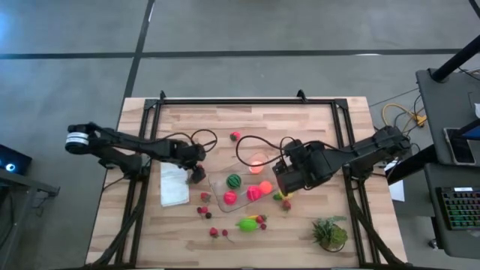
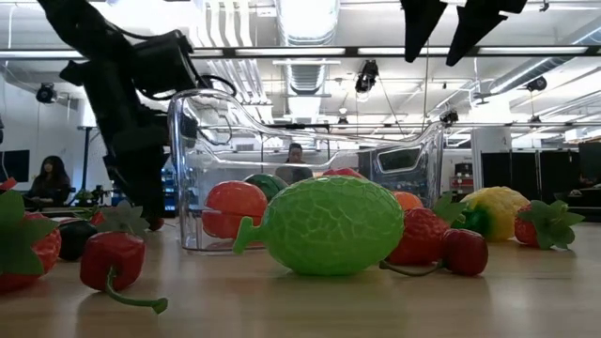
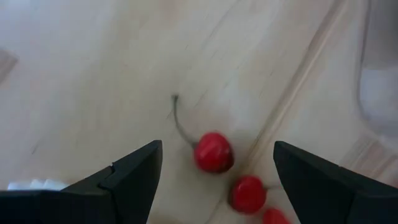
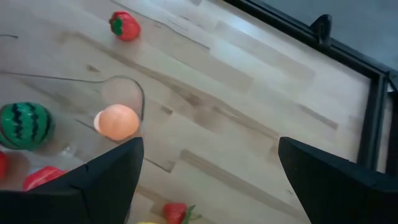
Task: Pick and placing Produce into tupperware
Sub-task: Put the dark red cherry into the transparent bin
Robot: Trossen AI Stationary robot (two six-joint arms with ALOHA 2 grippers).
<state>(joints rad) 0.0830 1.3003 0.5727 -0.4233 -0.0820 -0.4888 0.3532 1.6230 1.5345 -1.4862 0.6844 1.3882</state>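
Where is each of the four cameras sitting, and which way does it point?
High: overhead, straight down on both arms and the clear plastic rectangular container.
Low: tabletop height, level past the lime-green bumpy fruit; both arms show.
Left wrist: down between the open left gripper at small red cherries.
Right wrist: past the open right gripper.
Shared: the striped dark-green melon shows in high and right wrist.

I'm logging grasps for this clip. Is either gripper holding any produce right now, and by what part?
Nothing is held. The left gripper is open over a red cherry on the table, and the right gripper is open and empty beside the tupperware.
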